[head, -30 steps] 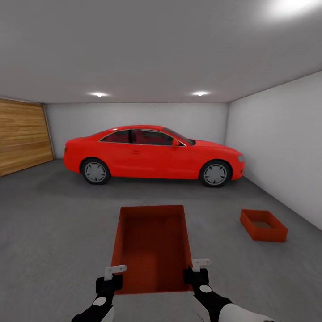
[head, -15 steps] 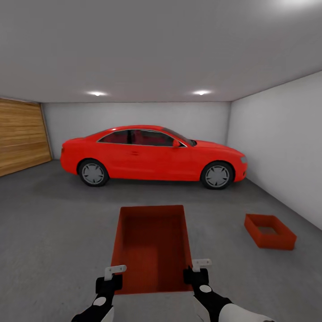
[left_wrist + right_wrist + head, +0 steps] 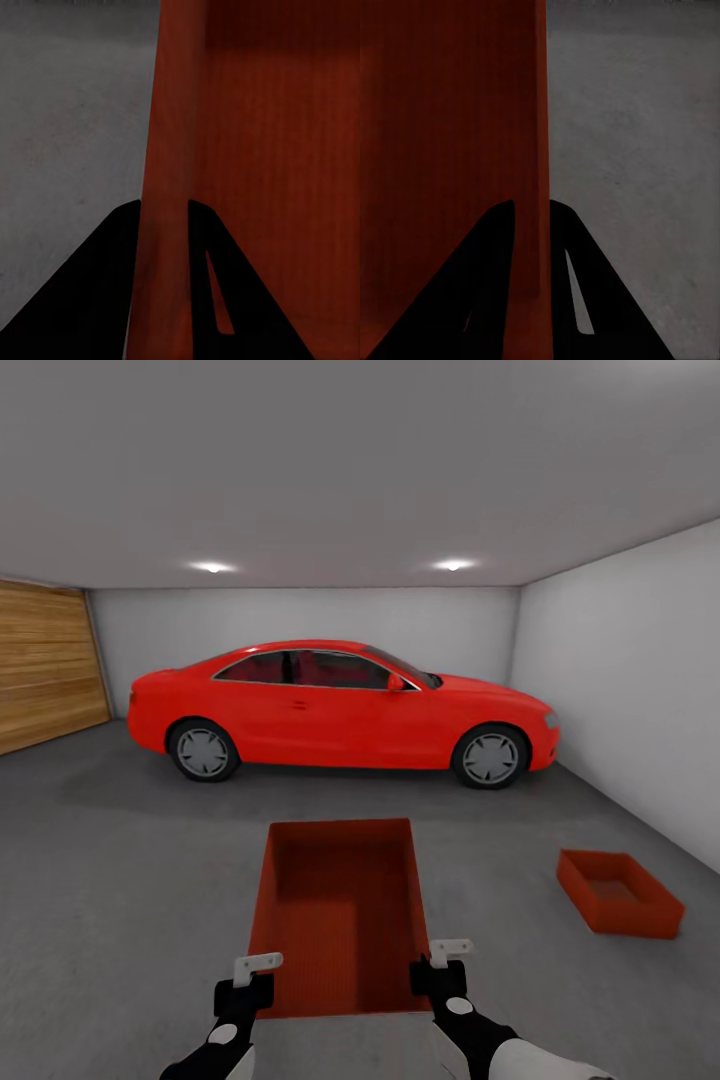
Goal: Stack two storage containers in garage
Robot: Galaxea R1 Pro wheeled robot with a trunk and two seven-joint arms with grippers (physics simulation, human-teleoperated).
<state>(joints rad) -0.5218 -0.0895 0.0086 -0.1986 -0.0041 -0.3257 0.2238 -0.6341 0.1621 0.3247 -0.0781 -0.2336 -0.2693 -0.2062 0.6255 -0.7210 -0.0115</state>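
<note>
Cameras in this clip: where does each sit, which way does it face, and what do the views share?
Head view: high on the robot, looking forward and down across the garage floor at the red car, a bin on the floor and the carried bin; both forearms, left end effector and right end effector show.
Left wrist view: along the left end effector, its dark fingers straddling the carried bin's wall.
Right wrist view: along the right end effector, fingers straddling the opposite wall.
Shared: carried bin and grey floor.

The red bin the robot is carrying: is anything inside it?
Empty. The head view looks straight into the carried bin and shows only its bare red bottom and walls.
</note>
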